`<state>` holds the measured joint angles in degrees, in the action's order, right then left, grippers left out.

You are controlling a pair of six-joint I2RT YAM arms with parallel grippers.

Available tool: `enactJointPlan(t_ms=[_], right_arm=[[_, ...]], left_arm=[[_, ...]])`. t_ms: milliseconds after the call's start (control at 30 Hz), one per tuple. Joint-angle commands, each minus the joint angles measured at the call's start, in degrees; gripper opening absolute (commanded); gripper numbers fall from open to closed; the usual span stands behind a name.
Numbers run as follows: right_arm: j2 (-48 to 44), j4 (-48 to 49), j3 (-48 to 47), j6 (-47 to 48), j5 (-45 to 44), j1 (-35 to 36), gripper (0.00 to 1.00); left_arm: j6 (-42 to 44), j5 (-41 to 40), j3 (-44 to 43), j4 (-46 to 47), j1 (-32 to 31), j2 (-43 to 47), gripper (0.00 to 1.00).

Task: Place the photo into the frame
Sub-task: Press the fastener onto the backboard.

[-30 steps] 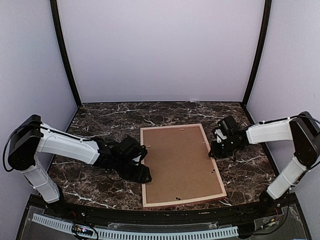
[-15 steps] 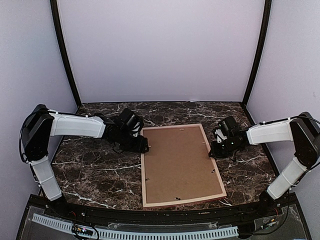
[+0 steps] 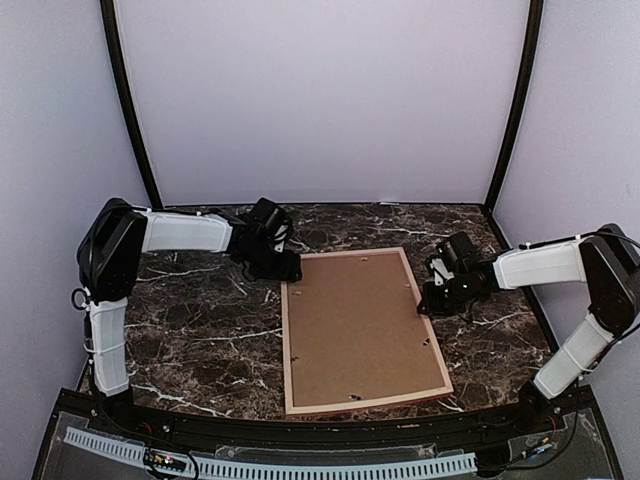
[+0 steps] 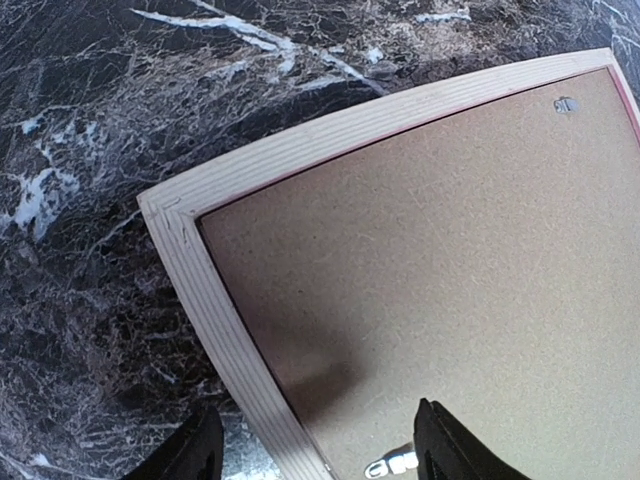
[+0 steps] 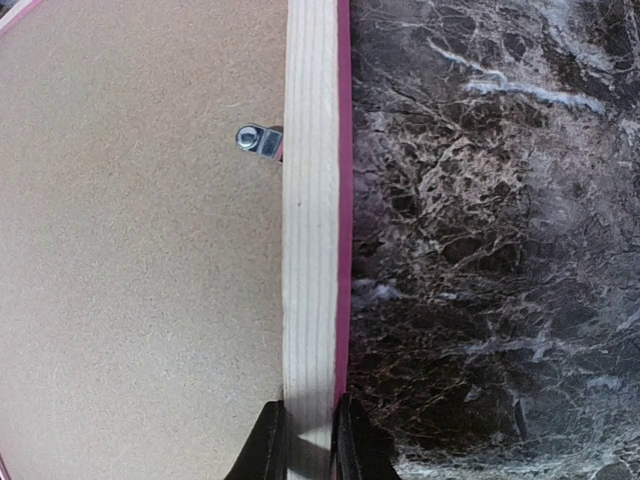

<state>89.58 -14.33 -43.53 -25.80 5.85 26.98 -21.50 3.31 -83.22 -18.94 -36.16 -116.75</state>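
The frame (image 3: 286, 345) lies face down on the marble table, its pale moulding back up and its pink side showing. A brown hardboard backing panel (image 3: 355, 325) fills it. The photo is hidden or out of view. My left gripper (image 3: 289, 270) is open at the frame's far left corner. In the left wrist view its fingers (image 4: 200, 448) straddle the left moulding (image 4: 228, 330), one over the table and one over the backing (image 4: 450, 260). My right gripper (image 3: 426, 297) is shut on the right moulding (image 5: 312, 250), pinching it from both sides (image 5: 310, 440).
Small metal clips sit along the inside of the frame (image 5: 258, 139) (image 4: 392, 463) (image 4: 566, 104). The dark marble table (image 3: 190, 340) is bounded by purple walls at the back and sides. Black corner posts (image 3: 130, 110) stand at the back.
My left arm has swung from the frame's near left edge up along the left side to the far left corner. The right gripper and the frame have not moved.
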Motion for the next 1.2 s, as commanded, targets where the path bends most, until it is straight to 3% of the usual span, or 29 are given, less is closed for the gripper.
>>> enactJointPlan(t_ms=[0,567,1167], right_arm=[[3.12,-0.55,0.67,-0.74,0.96,-0.09,0.15],[3.97,-0.4,0.2,-0.87,1.29,-0.04,0.15],[3.83,0.18,1.11,-1.18,1.1,-0.01,0.15]], left_arm=[[2.09,-0.63,-2.13,-2.94,0.13,-1.84,0.68],[2.55,-1.66,-1.62,-6.6,-1.76,-3.71,0.68],[0.94,0.42,4.79,-5.38,-3.84,0.72,0.63]])
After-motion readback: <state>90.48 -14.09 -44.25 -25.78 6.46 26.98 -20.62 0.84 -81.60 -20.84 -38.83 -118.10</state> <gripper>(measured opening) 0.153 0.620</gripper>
